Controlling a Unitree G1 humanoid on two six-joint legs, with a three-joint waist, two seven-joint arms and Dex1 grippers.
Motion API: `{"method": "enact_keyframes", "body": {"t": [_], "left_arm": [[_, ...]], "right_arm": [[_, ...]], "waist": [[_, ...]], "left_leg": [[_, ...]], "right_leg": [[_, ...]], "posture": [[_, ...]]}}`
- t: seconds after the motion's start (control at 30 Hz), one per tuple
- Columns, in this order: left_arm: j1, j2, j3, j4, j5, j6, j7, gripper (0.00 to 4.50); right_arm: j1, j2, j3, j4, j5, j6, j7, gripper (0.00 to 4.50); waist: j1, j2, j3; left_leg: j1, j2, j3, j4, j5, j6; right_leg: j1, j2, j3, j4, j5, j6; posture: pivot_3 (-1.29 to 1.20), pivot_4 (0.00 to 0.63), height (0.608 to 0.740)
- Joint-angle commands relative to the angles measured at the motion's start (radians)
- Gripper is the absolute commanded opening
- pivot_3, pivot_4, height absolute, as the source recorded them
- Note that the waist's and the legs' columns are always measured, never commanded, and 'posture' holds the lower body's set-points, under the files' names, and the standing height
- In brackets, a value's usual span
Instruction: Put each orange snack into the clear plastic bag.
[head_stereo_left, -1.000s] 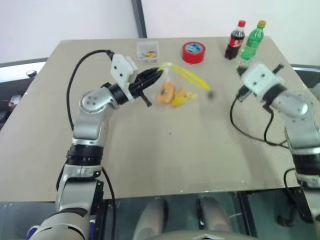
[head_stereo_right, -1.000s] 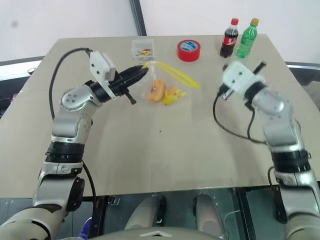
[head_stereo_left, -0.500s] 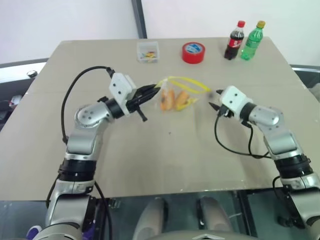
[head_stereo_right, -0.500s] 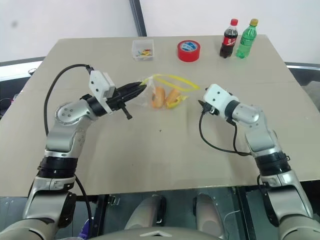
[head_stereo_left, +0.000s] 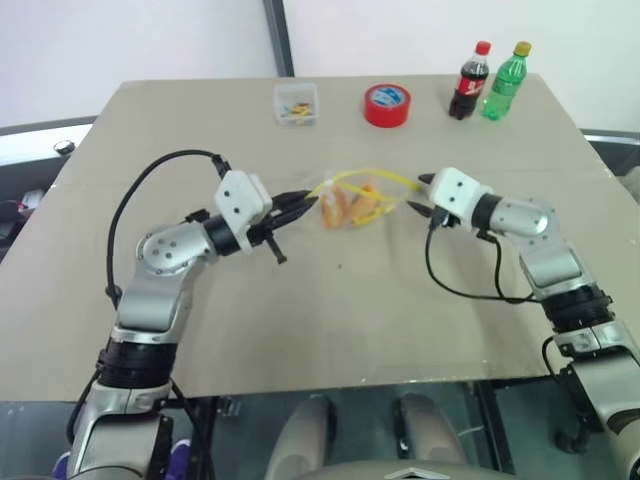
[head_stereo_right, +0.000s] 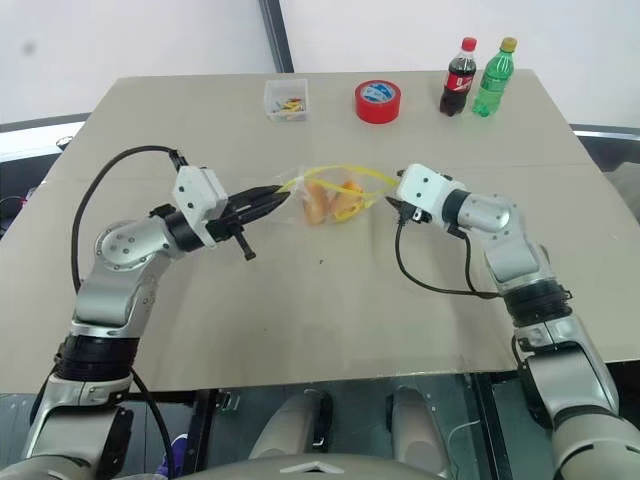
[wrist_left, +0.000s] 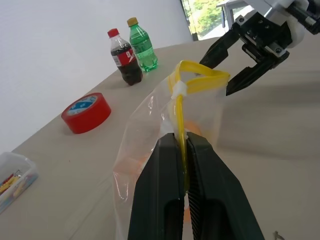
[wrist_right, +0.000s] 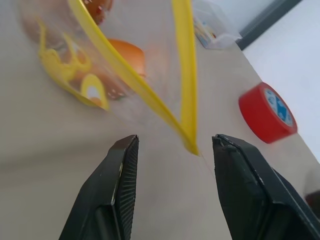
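Clamped on the yellow seal strip (wrist_left: 181, 127), the left gripper (head_stereo_left: 303, 203) is holding the clear plastic bag (head_stereo_left: 350, 202) up by one end over the middle of the table (head_stereo_left: 330, 310); the film is showing crinkly and transparent, and the strip is being spread into an open yellow loop; both orange snacks (head_stereo_left: 334, 205) are being seen inside the bag, orange-brown and rounded, beside a yellow scrap; the right gripper (head_stereo_left: 420, 196) is being kept unclenched, its fingers (wrist_right: 120, 185) parted on either side of the loop's far end, nothing being grasped; a red tape roll (head_stereo_left: 387, 104), two bottles (head_stereo_left: 490, 80) and a small clear box (head_stereo_left: 296, 102) are standing along the far edge.
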Motion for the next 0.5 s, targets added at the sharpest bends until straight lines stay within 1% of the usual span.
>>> {"method": "enact_keyframes", "body": {"t": [0.03,0.23,0.33,0.43,0.5], "left_arm": [[0.005,0.016,0.002,-0.038,0.022,-0.041,-0.008,0.00],[0.017,0.013,-0.012,-0.035,0.043,-0.079,-0.021,0.00],[0.030,0.017,-0.010,-0.034,0.047,-0.097,-0.030,0.00],[0.036,0.019,-0.008,-0.033,0.050,-0.108,-0.033,0.00],[0.035,0.015,-0.004,-0.028,0.051,-0.111,-0.030,0.00]], "right_arm": [[-0.005,-0.014,-0.036,-0.095,0.058,0.012,0.045,2.36],[-0.014,-0.006,-0.026,-0.071,0.053,0.008,0.048,2.36],[-0.024,0.000,-0.028,-0.045,0.052,0.001,0.040,1.56],[-0.029,-0.004,-0.029,-0.029,0.050,-0.005,0.041,0.15],[-0.029,-0.008,-0.032,-0.025,0.046,-0.009,0.038,0.06]], "waist": [[0.000,0.000,0.000],[0.000,0.000,0.000],[0.000,0.000,0.000],[0.000,0.000,0.000],[0.000,0.000,0.000]], "left_leg": [[0.000,0.000,0.000,0.000,0.000,0.000],[0.000,0.000,0.000,0.000,0.000,0.000],[0.000,0.000,0.000,0.000,0.000,0.000],[0.000,0.000,0.000,0.000,0.000,0.000],[0.000,0.000,0.000,0.000,0.000,0.000]], "right_leg": [[0.000,0.000,0.000,0.000,0.000,0.000],[0.000,0.000,0.000,0.000,0.000,0.000],[0.000,0.000,0.000,0.000,0.000,0.000],[0.000,0.000,0.000,0.000,0.000,0.000],[0.000,0.000,0.000,0.000,0.000,0.000]], "posture": [[0.00,0.150,0.740],[0.00,0.150,0.740],[0.00,0.150,0.740],[0.00,0.150,0.740],[0.00,0.150,0.740]]}}
